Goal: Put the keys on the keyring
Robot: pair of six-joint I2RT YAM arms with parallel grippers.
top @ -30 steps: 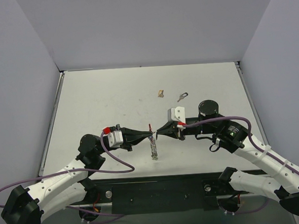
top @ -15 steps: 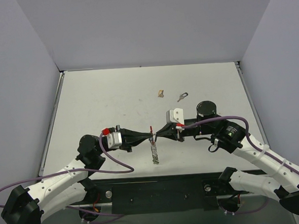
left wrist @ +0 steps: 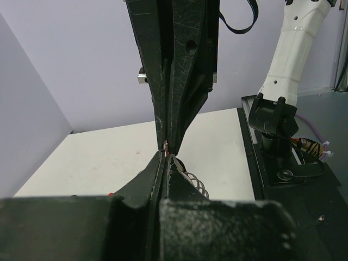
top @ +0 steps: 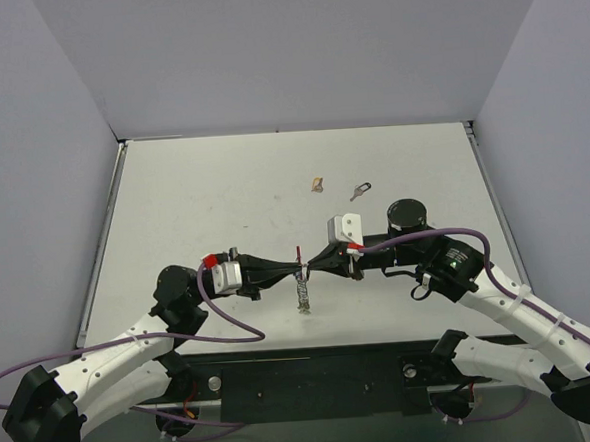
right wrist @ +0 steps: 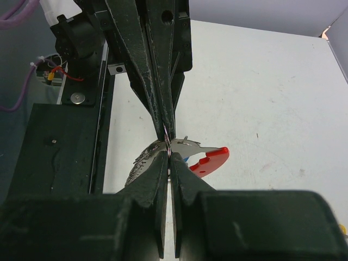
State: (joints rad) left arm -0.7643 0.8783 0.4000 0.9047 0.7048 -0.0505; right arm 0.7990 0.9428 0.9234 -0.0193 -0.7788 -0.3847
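Two end effectors [top: 292, 271] [top: 311, 266], one keyring [top: 303, 291], two loose keys

The top view looks down from high behind the fingers [top: 275, 270] over the whole bench [top: 223, 185]; each wrist view sits close behind its own pair, facing the other; all share the meeting tips

table [top: 223, 185]: white | tan-headed key [top: 318, 185]: lying far-centre | walls [top: 295, 51]: pale lilac

I read keyring [right wrist: 187, 148] red and silver, left gripper [top: 294, 272] and right gripper [top: 309, 268] black, table [top: 223, 195] off-white, cables [top: 232, 330] purple, key [top: 359, 190] heads dark and tan.
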